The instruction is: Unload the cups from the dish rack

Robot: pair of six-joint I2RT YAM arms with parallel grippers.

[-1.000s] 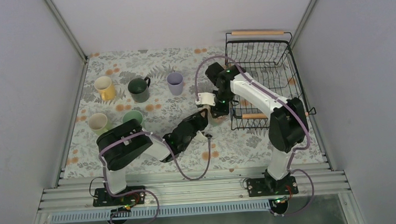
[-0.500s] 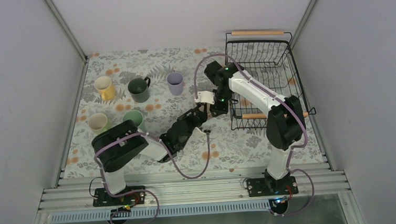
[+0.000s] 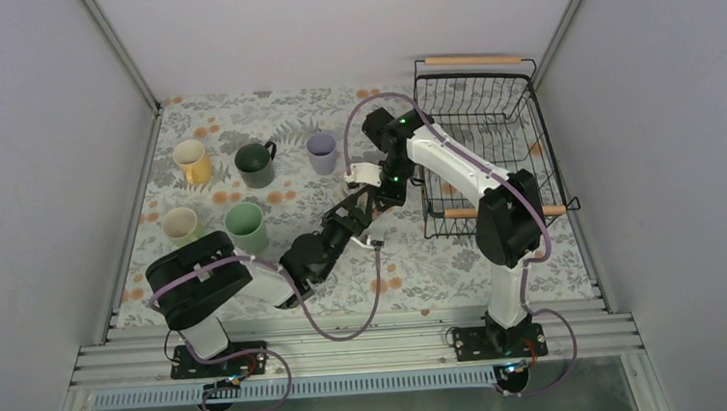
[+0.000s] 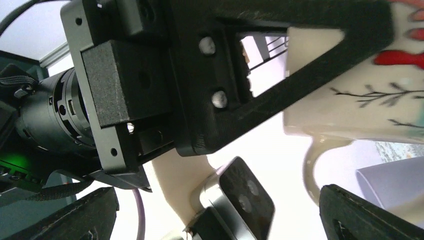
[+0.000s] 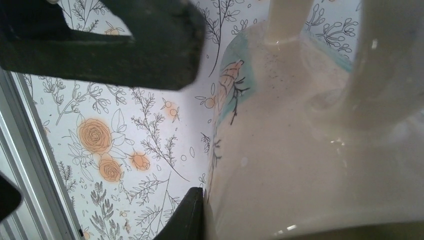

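L gripper has risen since 1 s ago, and the beige mug (image 5: 310, 165) is still by the dish rack (image 3: 473, 59). L elbow has pulled back too, uncovering the mint green mug (image 3: 245, 226). Beige mug, w/ painted sprigs, now hangs over the floral cloth (image 3: 286, 114), left of the rack's near-left corner; from top cam it's mostly hidden under the grippers. R gripper (image 3: 381, 187) is clamped on it, one finger across the mug wall and the other pressed on the opp. side. L gripper (image 3: 364, 208) sits just beside it, fingers spread wide, mug handle showing between them in L wrist view; can't tell any contact. Further out: yellow mug (image 3: 191, 161), dark green mug (image 3: 255, 164) and lavender mug (image 3: 321, 153) in a far row. Pale yellow-green mug (image 3: 180, 224) stands beside the mint one. All upright, well apart from the rack.
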